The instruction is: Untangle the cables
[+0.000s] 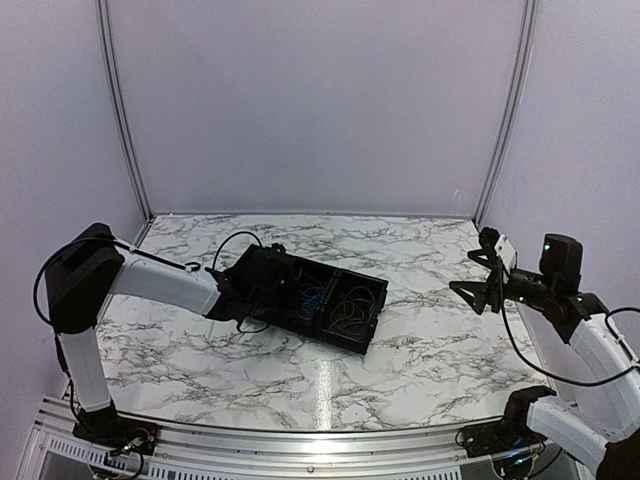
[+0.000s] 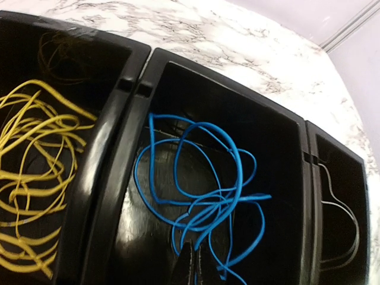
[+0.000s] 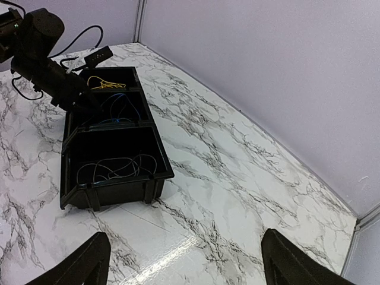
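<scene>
A black tray (image 1: 374, 320) with three bins in a row lies aslant at the middle of the marble table (image 1: 450, 370); the cables are inside it, one colour to a bin; the yellow cables (image 2: 35, 124) lie in loose coils in the end bin nearest the left arm; the blue cables (image 2: 205, 208) fill the middle bin in overlapping loops that cross in a small knot low in the left wrist view; thin grey wires (image 3: 119, 166) lie on the floor of the far end bin. The left arm reaches across the table into the tray; the left gripper (image 2: 191, 267) points down into the middle bin, its tips among the blue loops just below the knot; its jaws are pressed together; whether a strand is caught between them I cannot tell. The right gripper (image 3: 184, 237) hangs above the table's right side, well apart from the tray and touching nothing; its jaws are spread wide with only bare marble between them.
</scene>
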`<action>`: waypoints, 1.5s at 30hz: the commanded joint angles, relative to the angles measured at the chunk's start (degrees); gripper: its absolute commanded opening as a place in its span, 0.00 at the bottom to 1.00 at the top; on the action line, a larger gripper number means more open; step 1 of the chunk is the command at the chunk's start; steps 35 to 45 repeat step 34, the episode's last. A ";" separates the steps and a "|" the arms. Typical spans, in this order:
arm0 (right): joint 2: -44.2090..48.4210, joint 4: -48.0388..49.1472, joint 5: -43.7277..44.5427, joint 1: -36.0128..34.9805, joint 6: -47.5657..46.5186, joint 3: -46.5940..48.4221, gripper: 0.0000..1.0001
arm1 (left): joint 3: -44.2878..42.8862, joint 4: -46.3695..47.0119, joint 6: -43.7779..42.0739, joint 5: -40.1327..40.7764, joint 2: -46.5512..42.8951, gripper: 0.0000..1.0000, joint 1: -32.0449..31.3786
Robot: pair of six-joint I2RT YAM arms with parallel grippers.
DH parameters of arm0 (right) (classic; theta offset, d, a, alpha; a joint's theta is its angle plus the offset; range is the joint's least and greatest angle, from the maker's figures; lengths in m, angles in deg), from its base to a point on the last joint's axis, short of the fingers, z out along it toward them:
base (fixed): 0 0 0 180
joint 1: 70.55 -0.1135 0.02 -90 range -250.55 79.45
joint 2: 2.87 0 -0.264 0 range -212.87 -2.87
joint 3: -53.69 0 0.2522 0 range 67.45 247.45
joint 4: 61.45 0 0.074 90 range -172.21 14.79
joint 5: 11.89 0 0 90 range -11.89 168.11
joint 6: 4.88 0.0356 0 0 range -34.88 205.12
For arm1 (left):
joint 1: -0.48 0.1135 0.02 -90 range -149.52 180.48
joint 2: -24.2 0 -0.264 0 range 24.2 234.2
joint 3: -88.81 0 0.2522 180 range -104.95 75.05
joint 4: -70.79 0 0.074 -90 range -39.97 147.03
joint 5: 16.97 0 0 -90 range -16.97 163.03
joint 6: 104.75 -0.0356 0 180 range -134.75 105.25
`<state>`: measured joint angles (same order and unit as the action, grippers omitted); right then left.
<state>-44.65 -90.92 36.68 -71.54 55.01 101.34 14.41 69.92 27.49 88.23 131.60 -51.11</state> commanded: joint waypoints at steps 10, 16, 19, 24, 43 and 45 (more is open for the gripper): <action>0.10 -0.82 0.56 0.34 -0.31 0.30 0.88 | -10.64 -10.69 -7.29 -2.77 6.22 0.19 0.58; -0.22 -0.82 0.65 0.35 -0.37 0.43 0.88 | -8.16 -16.71 -7.44 1.71 -0.91 0.38 0.53; -0.45 -0.62 1.01 0.31 0.07 0.59 0.88 | -6.67 -18.03 -9.07 2.72 -5.06 0.44 0.54; -3.36 1.09 3.65 0.36 3.90 2.35 0.90 | -5.96 -20.46 -14.76 3.44 -12.21 0.50 0.57; -10.51 4.96 21.90 0.38 20.45 15.60 0.99 | -8.85 -30.95 -29.56 13.62 -26.51 0.79 2.94; -10.51 4.96 21.90 0.38 20.45 15.60 0.99 | -8.85 -30.95 -29.56 13.62 -26.51 0.79 2.94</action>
